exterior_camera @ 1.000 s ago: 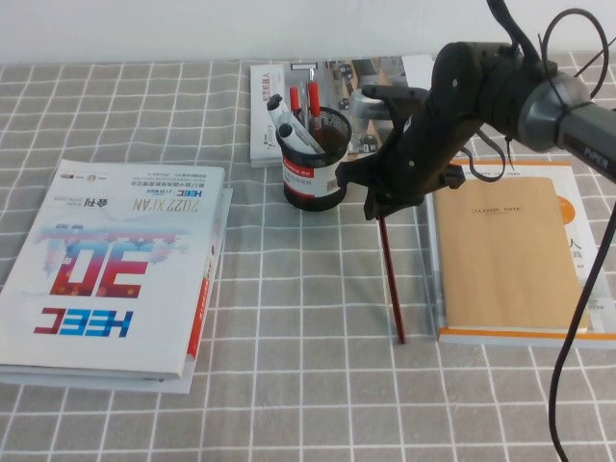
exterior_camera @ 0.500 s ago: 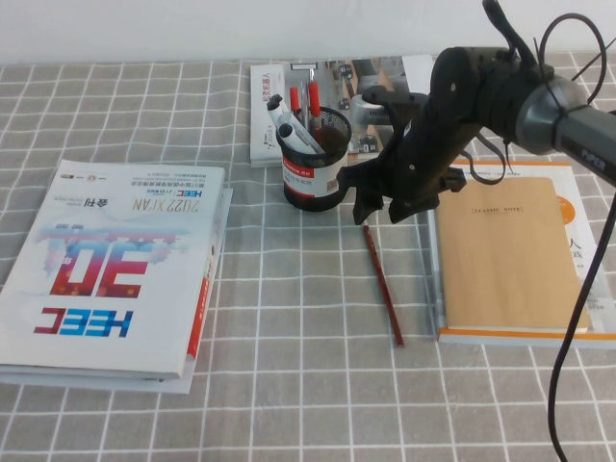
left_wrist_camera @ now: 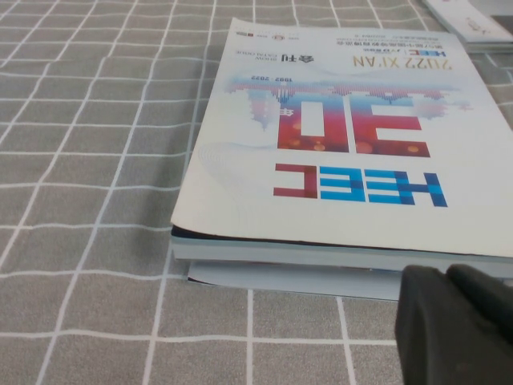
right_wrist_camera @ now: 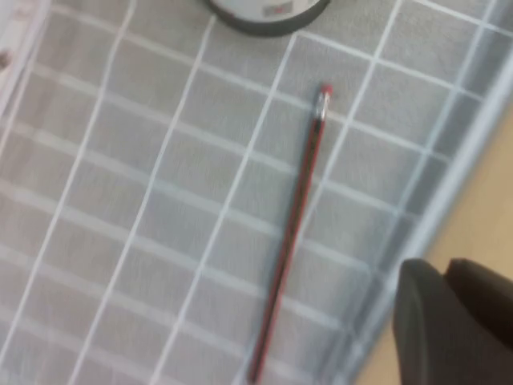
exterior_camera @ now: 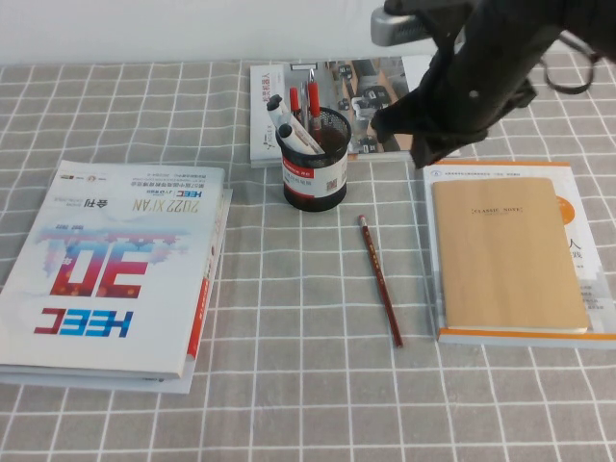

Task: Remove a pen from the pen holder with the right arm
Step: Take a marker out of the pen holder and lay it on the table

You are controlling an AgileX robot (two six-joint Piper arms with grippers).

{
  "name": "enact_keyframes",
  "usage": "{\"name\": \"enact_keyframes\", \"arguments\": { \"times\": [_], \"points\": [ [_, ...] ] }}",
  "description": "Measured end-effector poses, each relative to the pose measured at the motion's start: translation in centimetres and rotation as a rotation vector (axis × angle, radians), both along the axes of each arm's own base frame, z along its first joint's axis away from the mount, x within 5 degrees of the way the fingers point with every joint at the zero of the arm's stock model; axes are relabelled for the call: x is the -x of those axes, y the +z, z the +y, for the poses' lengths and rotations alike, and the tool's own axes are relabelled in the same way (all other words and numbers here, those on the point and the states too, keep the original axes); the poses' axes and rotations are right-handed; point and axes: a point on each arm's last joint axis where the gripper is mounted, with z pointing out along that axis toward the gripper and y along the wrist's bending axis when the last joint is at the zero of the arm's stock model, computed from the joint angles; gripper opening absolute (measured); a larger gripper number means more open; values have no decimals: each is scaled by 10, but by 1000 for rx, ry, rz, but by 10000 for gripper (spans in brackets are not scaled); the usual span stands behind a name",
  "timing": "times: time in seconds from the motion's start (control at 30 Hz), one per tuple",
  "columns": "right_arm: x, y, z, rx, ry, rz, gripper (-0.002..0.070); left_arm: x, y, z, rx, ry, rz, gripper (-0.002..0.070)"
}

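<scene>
— Up went the right gripper: a second ago it stood beside the holder, now it is at the upper right of the high view. The pencil it held then lies loose on the cloth.

— Where exactly is the pencil?

— Middle of the frame, flat. Its eraser end points toward the holder but is apart from it, and its tip points to the lower right, near the notebook without touching it. I see the right gripper closed on nothing, hanging over the magazine and the notebook's top edge.

— And the holder?

— Upright at upper centre, with pens standing in it. The book fills the left.

— Left wrist view?

— I get the left gripper low over the cloth, just off a corner of the book. Open or closed, I can't tell.

— Right wrist view?

— I see the right gripper, closed and empty, above the notebook edge. The pencil lies on the cloth between it and the holder.
</scene>
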Motion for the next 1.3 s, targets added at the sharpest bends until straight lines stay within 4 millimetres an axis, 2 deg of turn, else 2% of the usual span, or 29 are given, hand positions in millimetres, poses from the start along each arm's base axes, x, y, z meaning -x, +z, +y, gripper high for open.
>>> {"name": "enact_keyframes", "arguments": {
  "times": [0.17, 0.33, 0.5, 0.63, 0.73, 0.87, 1.03, 1.3],
  "points": [
    [53, 33, -18, -4, 29, -92, -10, 0, 0, 0, 0, 0, 0, -5],
    [112, 49, -50, -53, 28, -189, -12, 0, 0, 0, 0, 0, 0, -5],
    [167, 47, -84, -63, 26, -255, -12, 0, 0, 0, 0, 0, 0, -5],
    [209, 31, -106, -113, 11, -289, -12, 0, 0, 0, 0, 0, 0, -5],
    [232, 11, -116, -156, 5, -300, -12, 0, 0, 0, 0, 0, 0, -5],
    [255, -14, -126, -197, -1, -275, -12, 0, 0, 0, 0, 0, 0, -5],
    [269, -37, -131, -213, -11, -221, -12, 0, 0, 0, 0, 0, 0, -5],
    [265, -36, -129, -240, 32, -324, -12, 0, 0, 0, 0, 0, 0, -5]
  ]
}}
